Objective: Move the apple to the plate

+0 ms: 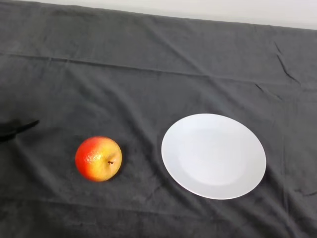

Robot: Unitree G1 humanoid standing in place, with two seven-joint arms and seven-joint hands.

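A red and yellow apple (98, 158) lies on the dark cloth at the lower left, its stem pointing towards the plate. A white round plate (213, 155) sits to its right with nothing on it, a short gap between the two. Only a thin black sliver of my left hand (12, 129) shows at the left edge, up and to the left of the apple and apart from it. It holds nothing that I can see.
The dark cloth (148, 74) covers the whole table, with creases across the back. The table's far edge meets a pale wall along the top.
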